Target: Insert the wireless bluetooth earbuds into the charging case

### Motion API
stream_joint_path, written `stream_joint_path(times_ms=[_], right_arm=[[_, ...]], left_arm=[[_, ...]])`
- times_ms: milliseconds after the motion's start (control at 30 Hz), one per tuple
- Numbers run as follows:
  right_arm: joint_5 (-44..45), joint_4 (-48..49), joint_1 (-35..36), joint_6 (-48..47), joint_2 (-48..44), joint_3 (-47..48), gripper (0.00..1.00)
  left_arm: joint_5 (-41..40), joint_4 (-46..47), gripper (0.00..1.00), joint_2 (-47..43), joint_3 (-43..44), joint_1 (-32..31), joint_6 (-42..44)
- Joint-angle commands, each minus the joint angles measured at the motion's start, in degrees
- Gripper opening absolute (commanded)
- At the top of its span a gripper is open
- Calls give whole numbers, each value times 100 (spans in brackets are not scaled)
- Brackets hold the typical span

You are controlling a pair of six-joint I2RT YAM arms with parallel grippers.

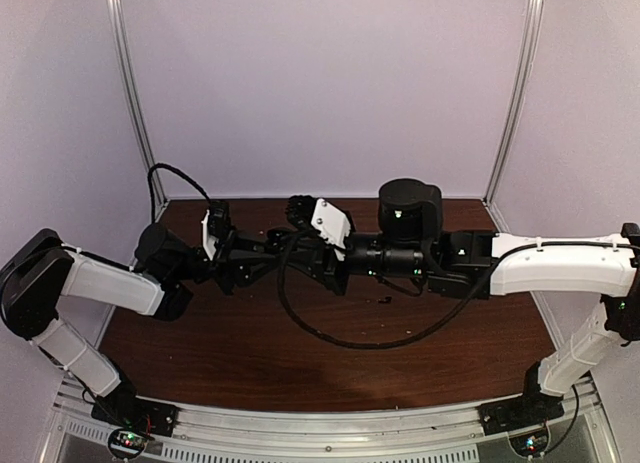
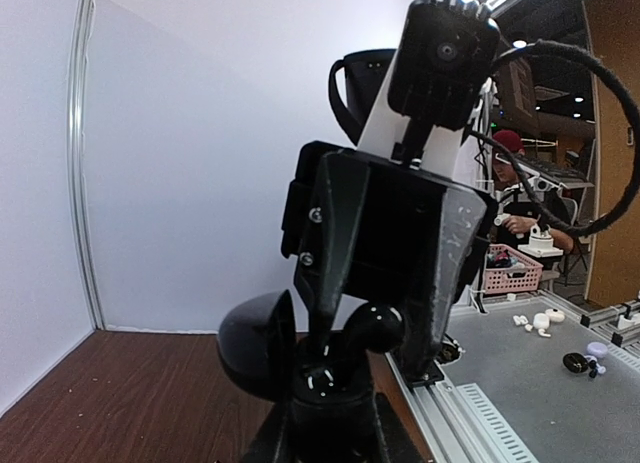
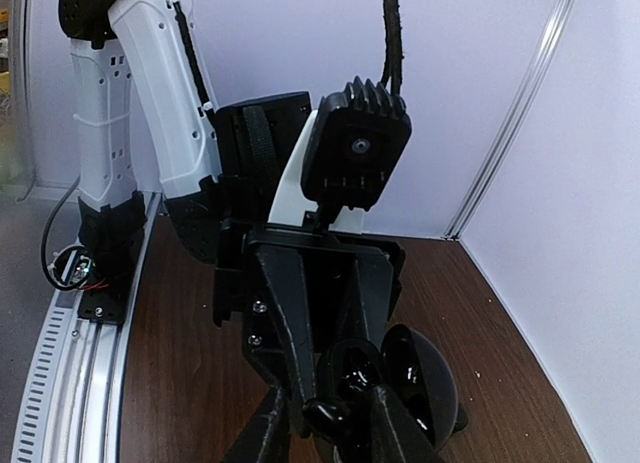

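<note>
From my station I see both arms stretched low and almost level over the bench (image 1: 250, 363), meeting nose to nose at the charging case (image 2: 295, 368). It is held up in the air between them.

The left arm (image 1: 110, 283) comes in from the case's left side, elbow folded back towards its base and wrist turned inwards. The left gripper (image 2: 325, 435) has its fingers (image 2: 275, 438) closed narrowly on the case's lower body. The case's lid (image 2: 255, 345) stands open on the side towards the back wall.

The right arm (image 1: 560, 263) runs nearly straight in from the case's right side, its forearm horizontal. A black cable (image 1: 340, 338) sags in a loop below the case towards the near edge. The right gripper (image 3: 330, 438) points straight at the case, and its fingers (image 3: 395, 433) pinch one earbud (image 2: 372, 328) with only a small gap between them.

That earbud sits at the open mouth of the case, just beside the lid. It is touching the case or very nearly so; I cannot tell which. Something glossy shows inside the case, but I cannot tell whether it is another bud.

In the top view the two sets of fingers hide the case partly.
</note>
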Motion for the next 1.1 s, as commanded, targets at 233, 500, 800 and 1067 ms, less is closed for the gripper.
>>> stream_joint_path(times_ms=[233, 500, 800, 1067], right_arm=[[163, -5, -12, 128, -233, -52, 40], [231, 91, -12, 221, -416, -7, 56], [630, 211, -15, 589, -692, -137, 64], [1204, 258, -125, 1348, -569, -241, 87]], left_arm=[[-183, 148, 0, -139, 77, -19, 147], [-438, -380, 0, -237, 76, -19, 465], [-647, -612, 0, -314, 73, -19, 603], [-942, -1152, 0, -491, 120, -21, 886]])
